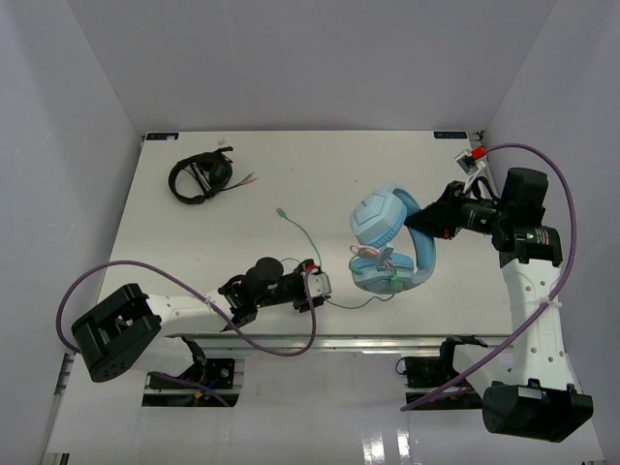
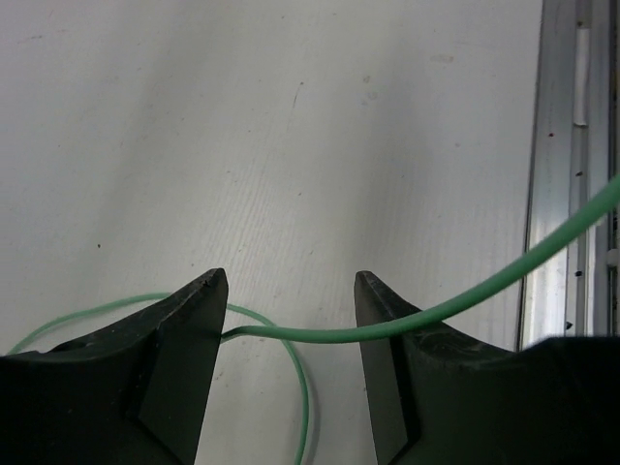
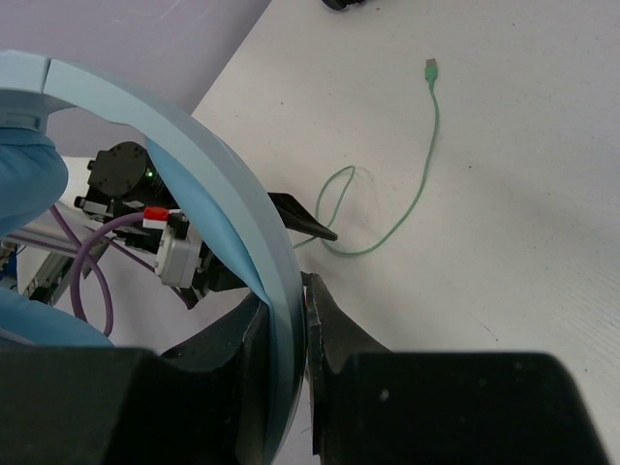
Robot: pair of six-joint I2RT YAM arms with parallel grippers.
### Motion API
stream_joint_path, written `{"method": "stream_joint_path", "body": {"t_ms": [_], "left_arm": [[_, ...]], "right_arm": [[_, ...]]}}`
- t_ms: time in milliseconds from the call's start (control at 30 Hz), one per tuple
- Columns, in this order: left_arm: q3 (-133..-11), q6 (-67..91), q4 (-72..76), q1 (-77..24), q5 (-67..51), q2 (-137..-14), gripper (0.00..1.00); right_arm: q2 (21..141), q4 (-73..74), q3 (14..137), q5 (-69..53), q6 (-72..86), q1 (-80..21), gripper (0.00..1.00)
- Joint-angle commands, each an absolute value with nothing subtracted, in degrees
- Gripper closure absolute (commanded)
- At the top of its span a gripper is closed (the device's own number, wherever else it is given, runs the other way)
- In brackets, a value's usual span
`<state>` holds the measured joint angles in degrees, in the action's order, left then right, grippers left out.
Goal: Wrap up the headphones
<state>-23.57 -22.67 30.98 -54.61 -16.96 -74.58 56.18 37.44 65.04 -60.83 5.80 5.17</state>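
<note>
- While you check nearest the arm bases, you find the left end effector (image 1: 316,288) low over the table (image 1: 174,242) beside its near edge, with its fingers (image 2: 184,329) spread apart and gripping nothing.
- You can see the pale green cable (image 2: 320,335) crossing the gap between those fingers and lying over one of them.
- Just beyond, right of centre, the headphones (image 1: 392,242) sit with one blue ear cup nearer you than the other.
- Your right end effector (image 3: 291,310) is clenched on their light blue headband (image 3: 208,184), coming in from the right side.
- Farther out, the cable's plug (image 1: 278,211) lies loose on the table.
- Toward the far left corner rest the black headphones (image 1: 201,179), well apart from everything else.
</note>
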Motion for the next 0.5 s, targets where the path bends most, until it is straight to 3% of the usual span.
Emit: {"method": "stream_joint_path", "body": {"t_ms": [0, 100, 233, 467], "left_arm": [[-24.3, -23.8, 33.8, -52.5, -14.9, -75.9, 0.37], [-24.2, -23.6, 34.5, -51.2, -15.0, -76.3, 0.49], [-23.8, -23.1, 34.3, -50.6, -16.3, -75.9, 0.78], [-24.8, -23.6, 30.2, -50.2, -20.1, -74.6, 0.94]], "right_arm": [[55.5, 35.7, 66.3, -65.1, 9.1, 5.0, 0.92], [55.5, 35.7, 66.3, -65.1, 9.1, 5.0, 0.92], [55.5, 35.6, 66.3, -65.9, 9.2, 5.0, 0.92], [55.3, 35.8, 66.5, -66.3, 8.3, 4.7, 0.92]]}}
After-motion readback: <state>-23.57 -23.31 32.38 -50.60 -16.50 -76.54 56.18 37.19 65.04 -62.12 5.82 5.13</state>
